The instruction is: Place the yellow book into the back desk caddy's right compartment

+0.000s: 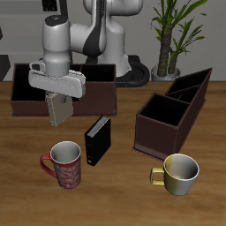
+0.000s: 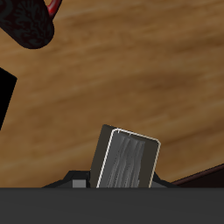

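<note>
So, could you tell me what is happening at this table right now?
The robot arm's claw is shut on the yellow book and holds it lifted off the table, in front of the long low brown caddy at the back. The book is not yet in that caddy's wide compartment. A black book stands on the table, with a red mug and a yellow mug nearer the front edge.

Wooden table [image 1: 115, 199] bearing two caddies, black book [image 1: 97, 140], two mugs.
</note>
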Robot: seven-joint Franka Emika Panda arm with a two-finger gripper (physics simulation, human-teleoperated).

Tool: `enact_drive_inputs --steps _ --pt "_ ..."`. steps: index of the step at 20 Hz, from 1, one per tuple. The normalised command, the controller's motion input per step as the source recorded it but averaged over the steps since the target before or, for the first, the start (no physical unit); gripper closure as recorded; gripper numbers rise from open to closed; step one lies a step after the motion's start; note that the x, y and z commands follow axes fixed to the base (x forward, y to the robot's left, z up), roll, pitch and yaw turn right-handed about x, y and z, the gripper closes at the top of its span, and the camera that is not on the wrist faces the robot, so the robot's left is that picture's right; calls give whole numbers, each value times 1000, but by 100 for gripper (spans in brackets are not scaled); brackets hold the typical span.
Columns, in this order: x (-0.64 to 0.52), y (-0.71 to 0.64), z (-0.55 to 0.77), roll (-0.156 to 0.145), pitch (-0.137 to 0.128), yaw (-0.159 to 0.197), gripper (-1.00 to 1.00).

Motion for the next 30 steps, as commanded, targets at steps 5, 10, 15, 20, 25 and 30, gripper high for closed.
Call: enact_drive_inputs --steps 5,10,15,20,25,30 --pt "-182 104 614 4 -65 66 100" --pt "-259 53 557 -19 -56 58 100" --pt "-305 -19 504 -34 -50 46 100" --pt "-380 23 460 -37 -39 47 100" --pt "-492 103 426 -29 -34 98 100" --pt "-316 136 229 -26 -16 54 100"
